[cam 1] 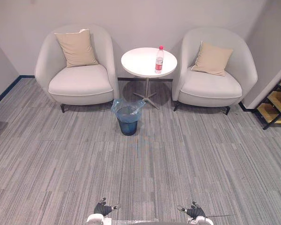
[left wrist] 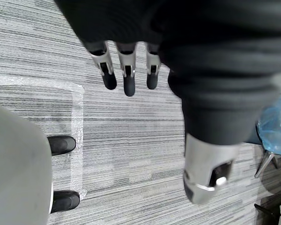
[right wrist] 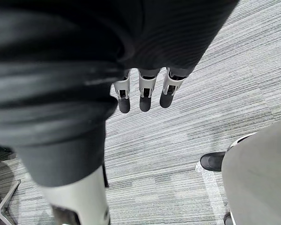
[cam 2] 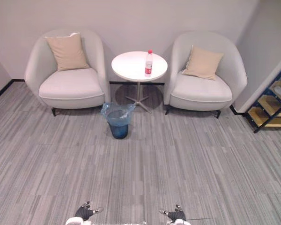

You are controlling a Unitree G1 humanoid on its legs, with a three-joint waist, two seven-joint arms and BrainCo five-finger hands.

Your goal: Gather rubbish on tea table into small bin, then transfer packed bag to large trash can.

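A plastic bottle [cam 1: 159, 60] with a red cap and red label stands upright on the round white tea table [cam 1: 139, 63] between two armchairs. On the carpet just in front of the table stands the small bin [cam 1: 128, 118], lined with a blue bag [left wrist: 276, 130]. Both hands hang low at the near edge, far from the table. My left hand [cam 1: 103, 207] is open, its fingers [left wrist: 128, 70] straight over the carpet and holding nothing. My right hand [cam 1: 194, 212] is likewise open, its straight fingers [right wrist: 145, 91] empty.
Pale grey armchairs stand left [cam 1: 79, 75] and right [cam 1: 215, 79] of the table, each with a beige cushion, against the wall. Wooden steps on a black frame [cam 1: 277, 105] stand at the far right. Grey striped carpet stretches from me to the bin.
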